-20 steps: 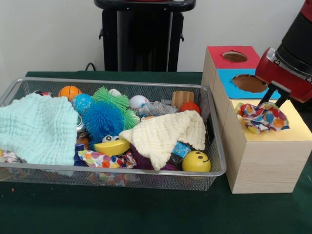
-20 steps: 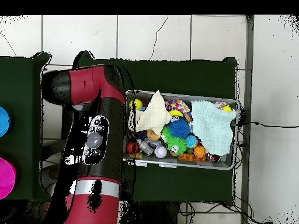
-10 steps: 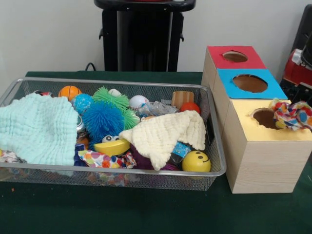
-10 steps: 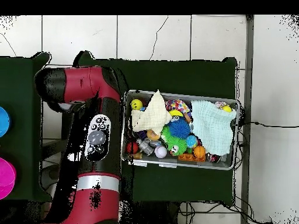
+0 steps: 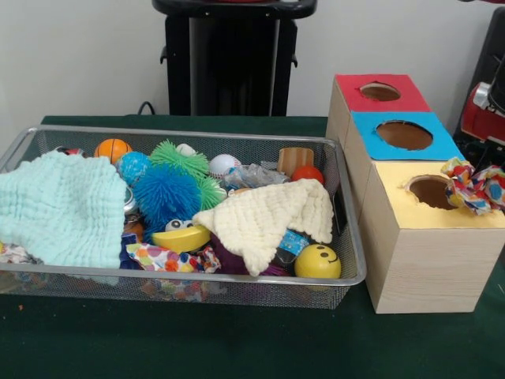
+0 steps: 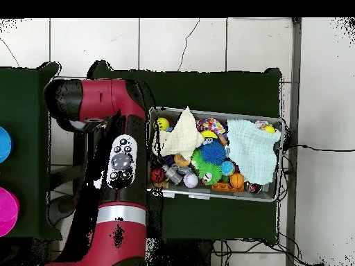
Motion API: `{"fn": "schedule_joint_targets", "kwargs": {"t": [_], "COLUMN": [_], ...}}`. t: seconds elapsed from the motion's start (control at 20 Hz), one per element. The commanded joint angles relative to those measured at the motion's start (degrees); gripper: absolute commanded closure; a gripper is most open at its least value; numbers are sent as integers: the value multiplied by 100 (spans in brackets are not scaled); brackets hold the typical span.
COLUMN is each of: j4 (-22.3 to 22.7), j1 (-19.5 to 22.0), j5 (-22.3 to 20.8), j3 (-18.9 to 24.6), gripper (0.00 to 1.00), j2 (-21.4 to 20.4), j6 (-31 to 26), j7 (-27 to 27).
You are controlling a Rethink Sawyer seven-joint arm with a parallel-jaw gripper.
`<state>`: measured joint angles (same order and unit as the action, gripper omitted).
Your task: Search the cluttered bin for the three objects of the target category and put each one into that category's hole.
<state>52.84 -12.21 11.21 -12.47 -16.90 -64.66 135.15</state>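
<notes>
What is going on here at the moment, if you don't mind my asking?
A Sawyer arm is sorting items from a cluttered wire bin into a wooden box with coloured holes. A multicoloured patterned cloth is held over the box's yellow top at the right of the yellow hole, not inside it. The gripper cannot be made out in either view. In the bin, a mint cloth and a cream cloth lie over balls and toys.
</notes>
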Motion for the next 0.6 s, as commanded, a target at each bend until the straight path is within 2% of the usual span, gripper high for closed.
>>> {"fn": "schedule_joint_targets", "kwargs": {"t": [0.05, 0.3, 0.6], "j4": [991, 818, 843], "j1": [62, 58, 92], "j5": [-5, -144, -372], "j3": [494, 346, 137], "gripper": [100, 100, 100], "j2": [269, 268, -1], "j6": [-216, -436, -670], "j7": [460, 430, 182]}}
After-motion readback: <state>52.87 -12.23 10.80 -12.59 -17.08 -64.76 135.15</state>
